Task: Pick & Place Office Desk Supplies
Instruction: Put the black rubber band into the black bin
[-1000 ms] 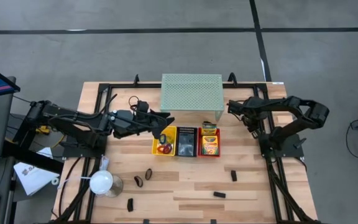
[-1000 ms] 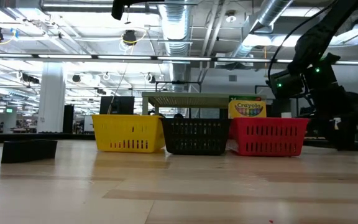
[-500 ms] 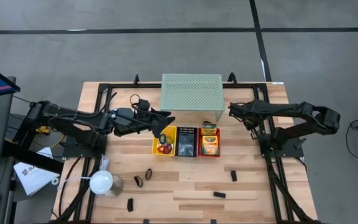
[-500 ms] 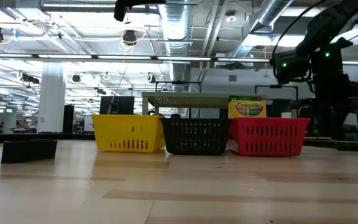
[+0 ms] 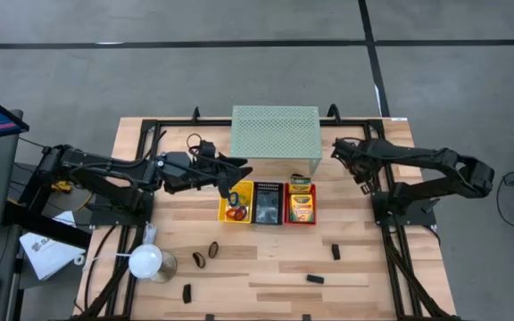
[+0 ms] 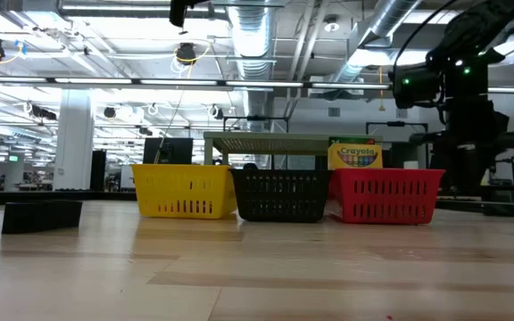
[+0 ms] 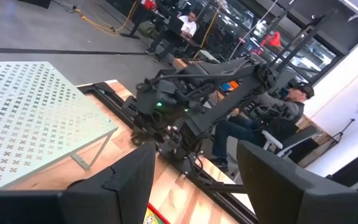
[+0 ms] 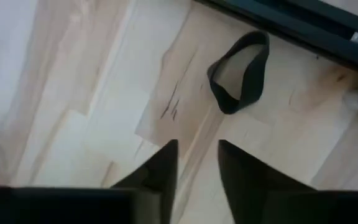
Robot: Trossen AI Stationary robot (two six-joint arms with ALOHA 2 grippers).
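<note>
Hovering at the high view's right, the right hand point(image 5: 339, 150), slightly parted and empty, is aimed at a dark band point(image 8: 240, 71); descent is needed.

Table point(image 5: 266, 259): pale wood planks, smooth, faint sheen, visible grain and seams. 
Frame rails point(image 5: 159, 125): black metal, matt. 
Mesh shelf point(image 5: 275, 131): pale green perforated sheet metal, matt, thin wire legs. 
Three baskets, yellow point(image 6: 184, 191), black point(image 6: 279, 195), red point(image 6: 385, 195): slotted moulded plastic, slightly glossy. 
Crayon box point(image 5: 301, 208): printed card, light gloss. 
Dark band point(image 8: 240, 73): flat, matt, looks like rubber. 
Lamp-like object point(image 5: 146, 261): smooth white head, glossy. 
Arms: dark matt casing.
</note>
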